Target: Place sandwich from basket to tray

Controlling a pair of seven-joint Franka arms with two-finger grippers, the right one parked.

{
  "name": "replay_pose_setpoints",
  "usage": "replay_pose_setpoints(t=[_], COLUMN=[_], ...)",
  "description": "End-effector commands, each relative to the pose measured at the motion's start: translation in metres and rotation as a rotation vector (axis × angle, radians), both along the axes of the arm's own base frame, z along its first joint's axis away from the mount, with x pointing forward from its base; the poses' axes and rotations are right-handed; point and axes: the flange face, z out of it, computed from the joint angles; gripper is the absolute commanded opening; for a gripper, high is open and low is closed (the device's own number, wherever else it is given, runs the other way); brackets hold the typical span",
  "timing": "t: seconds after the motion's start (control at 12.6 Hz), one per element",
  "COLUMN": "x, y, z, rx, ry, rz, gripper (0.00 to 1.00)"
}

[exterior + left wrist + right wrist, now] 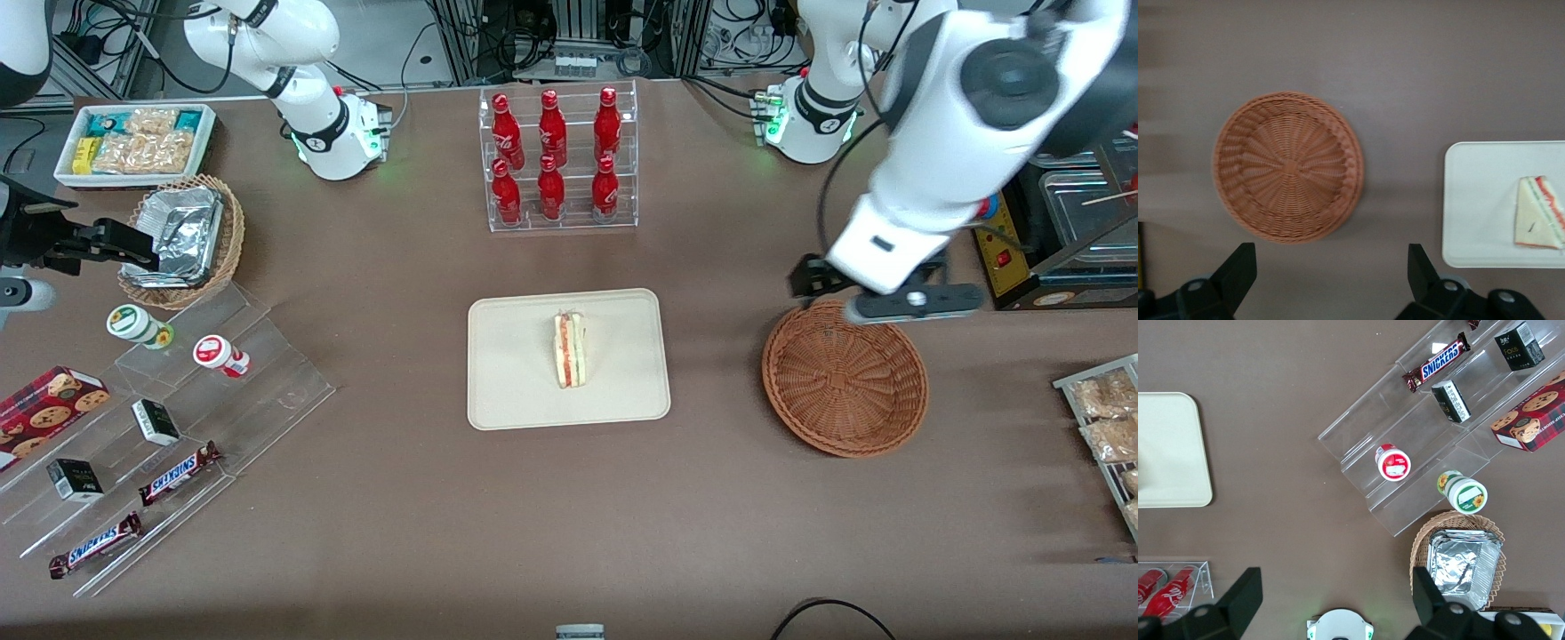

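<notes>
Sandwich: was seen lying on the tray, near its middle, with the red and green filling edge turned upward.
Tray: was placed at the centre of the table, at about 9 o'clock from the basket and well apart from it.
Basket: was found with nothing inside; only the woven bottom was visible in the left wrist view.
Gripper: was held above the table, over the basket rim at about 12 o'clock as the front camera shows it; the two fingers were spread wide and nothing was held between them.
Step in hand: the transfer itself was judged as done, because the sandwich was on the tray and released; the arm was judged to be in the retreat phase.
Next move: only a lift away to a rest pose was judged necessary; no new grasp was required, and the sandwich should be left untouched.
Bottle rack: was standing at 12 o'clock from the tray, not involved.
</notes>
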Motion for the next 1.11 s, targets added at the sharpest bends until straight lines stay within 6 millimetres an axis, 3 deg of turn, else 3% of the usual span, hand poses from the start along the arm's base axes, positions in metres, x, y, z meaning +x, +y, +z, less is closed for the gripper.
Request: replay_pose_setpoints(t=[0.0, 0.63, 0.87, 0.95, 1.03], x=[-0.011, -0.006, -0.005, -0.006, -0.007], y=[0.042, 0.140, 0.168, 0.186, 0.189], z=[0.017, 0.033, 0.050, 0.057, 0.061], rx=[0.003, 0.000, -0.005, -0.006, -0.005], ry=[0.007, 0.001, -0.019, -0.013, -0.004], rz=[-0.038, -0.097, -0.080, -0.079, -0.078], gripper=[1.00, 1.00, 1.00, 1.00, 1.00])
